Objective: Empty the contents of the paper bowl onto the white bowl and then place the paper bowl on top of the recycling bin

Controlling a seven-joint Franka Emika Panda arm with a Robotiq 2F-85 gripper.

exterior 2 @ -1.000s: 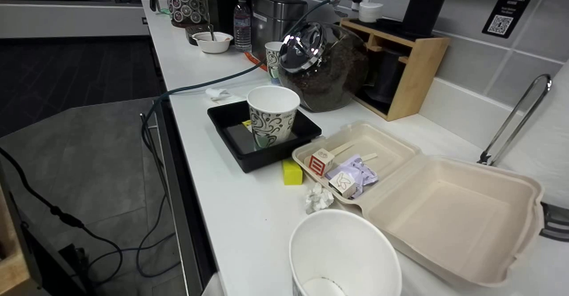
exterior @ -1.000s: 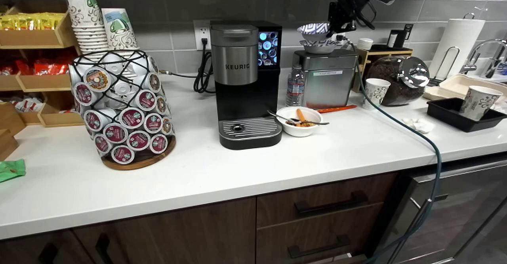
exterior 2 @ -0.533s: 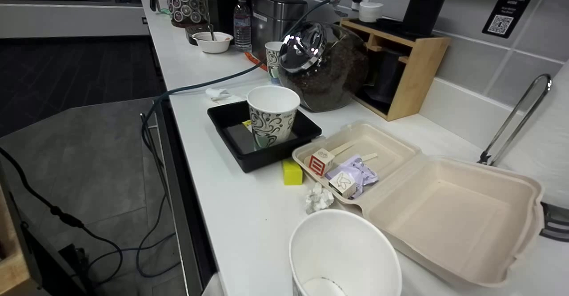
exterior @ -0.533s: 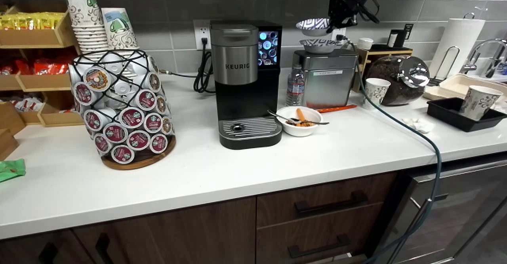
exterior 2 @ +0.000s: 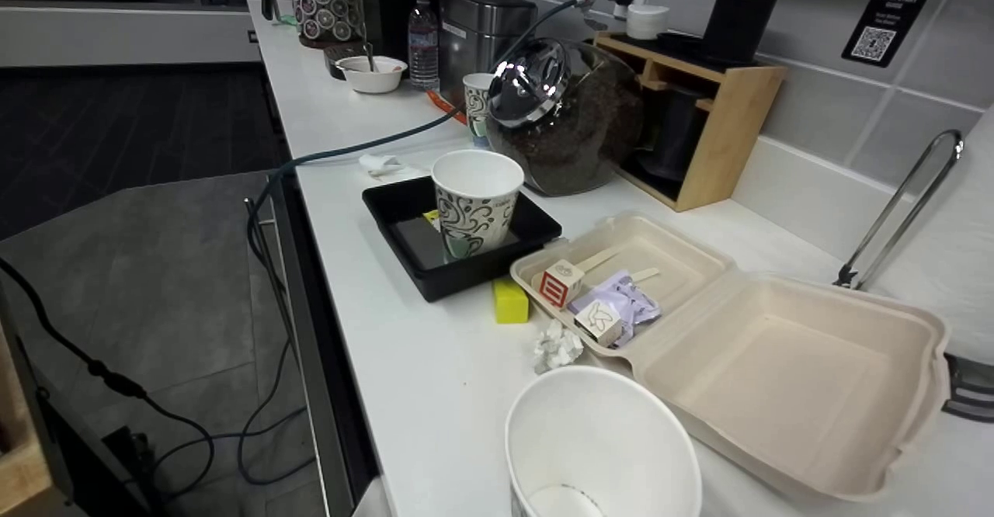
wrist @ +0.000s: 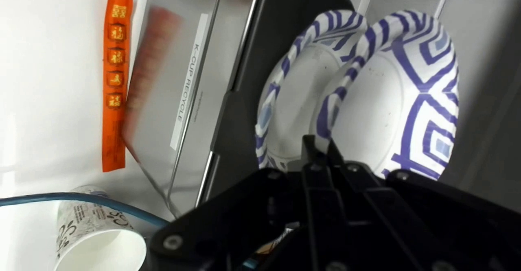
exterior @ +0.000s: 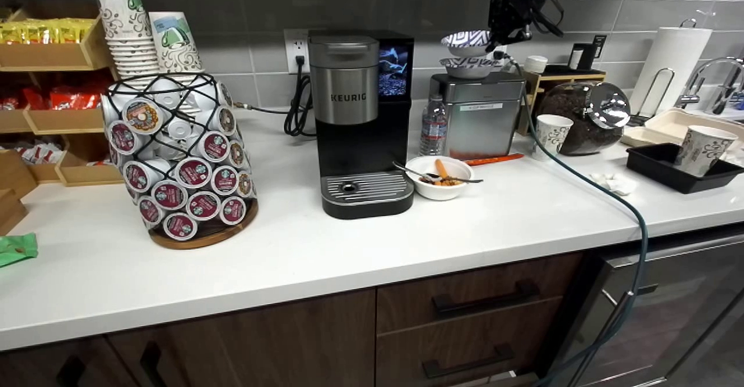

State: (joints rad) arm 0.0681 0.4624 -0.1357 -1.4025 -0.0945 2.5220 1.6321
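Observation:
My gripper (wrist: pixel 321 151) is shut on the rim of the paper bowl (wrist: pixel 427 104), patterned blue and white inside, with only small specks visible in it. In an exterior view, my gripper (exterior: pixel 493 44) holds the paper bowl (exterior: pixel 467 43) just above a similar patterned bowl (exterior: pixel 468 71). That lower bowl, also in the wrist view (wrist: pixel 299 100), sits on the recycling bin (exterior: pixel 485 122), a grey metal box with a dark lid. The white bowl (exterior: pixel 439 192) stands on the counter with orange pieces, dark bits and metal cutlery in it; it also shows in an exterior view (exterior 2: pixel 377 81).
A coffee machine (exterior: pixel 349 143) stands beside the white bowl. A water bottle (exterior: pixel 433 128) is left of the bin. An orange-red packet (wrist: pixel 116 79) and a paper cup (exterior: pixel 551 134) lie near the bin. A cable (exterior: pixel 587 183) crosses the counter.
The held paper bowl first rises, then shifts slightly right and down in an exterior view, staying above the lower bowl. Its underside has left the top of an exterior view.

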